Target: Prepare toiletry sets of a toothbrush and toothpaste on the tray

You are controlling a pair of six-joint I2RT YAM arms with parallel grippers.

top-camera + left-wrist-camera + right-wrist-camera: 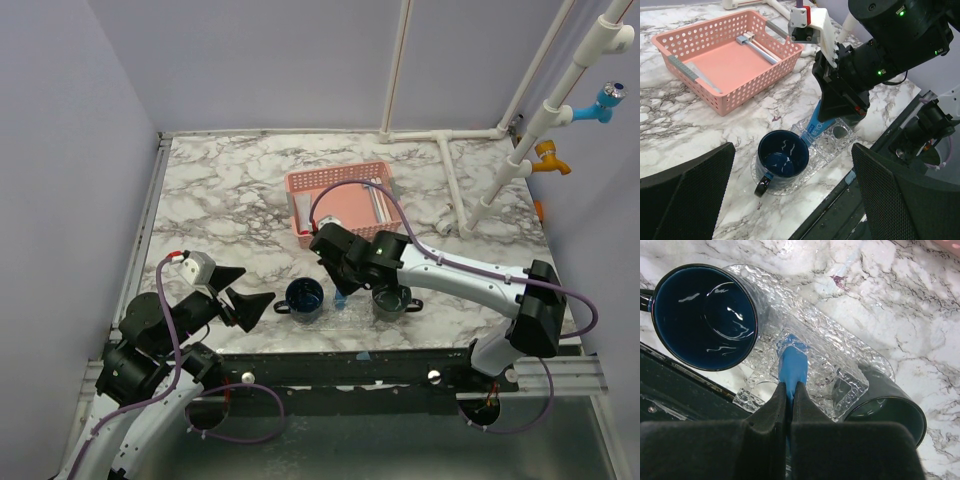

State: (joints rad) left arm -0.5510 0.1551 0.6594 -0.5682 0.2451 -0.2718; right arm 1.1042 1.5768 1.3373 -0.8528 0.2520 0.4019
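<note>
Marble-patterned, the table (220,200) carried everything in a walled grey cell. At its 6 o'clock edge lay the clear, ripple-textured tray (825,345), and over the tray's middle a small blue tube (792,365) slanted down, its lower end at the tray surface and its upper end clamped between the right fingers (781,399), which were pressed together on it with only the tube's thickness between them. On the tray's 9 o'clock end stood the navy mug (705,315), upright, mouth open, its handle pointing away from the tube; the tube's tip sat just beside its wall. On the 3 o'clock end stood the dark green mug (887,412), also upright, partly hidden under the right arm in the top view. Farther out, at 9 o'clock of the navy mug and apart from it, the left fingers (690,190) hung above the table, spread wide and holding nothing. At 12 o'clock of the tray, well apart, rested the pink lattice basket (715,100), with three slim pale items (760,47) lying inside, too indistinct to name.
</note>
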